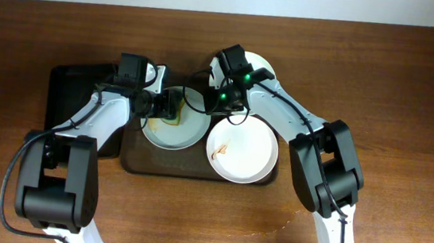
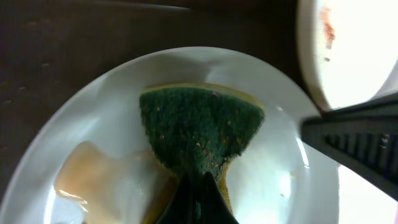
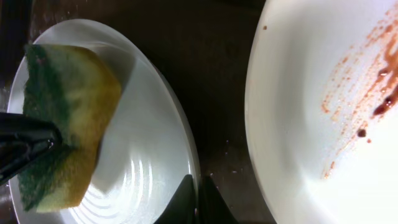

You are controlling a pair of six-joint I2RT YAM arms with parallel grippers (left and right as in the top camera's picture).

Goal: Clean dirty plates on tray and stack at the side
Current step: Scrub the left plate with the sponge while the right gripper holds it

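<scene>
Three white plates are in view on or by the brown tray [image 1: 165, 167]. My left gripper [image 1: 166, 110] is shut on a green-and-yellow sponge [image 2: 199, 130] and presses it on the left plate [image 1: 175, 137], which has a pale smear [image 2: 93, 180]. My right gripper [image 1: 220, 106] is shut on that plate's right rim [image 3: 186, 155]; its fingertips show in the right wrist view [image 3: 196, 196]. A second plate [image 1: 242, 148] with red-brown sauce streaks [image 3: 373, 81] lies to the right. A third plate [image 1: 264, 65] is at the back, partly hidden by my right arm.
A smaller black tray [image 1: 72, 92] lies left of the brown tray, under my left arm. The wooden table [image 1: 411, 92] surrounds both trays. In the right wrist view my left gripper [image 3: 22, 146] shows at the left, on the sponge [image 3: 68, 106].
</scene>
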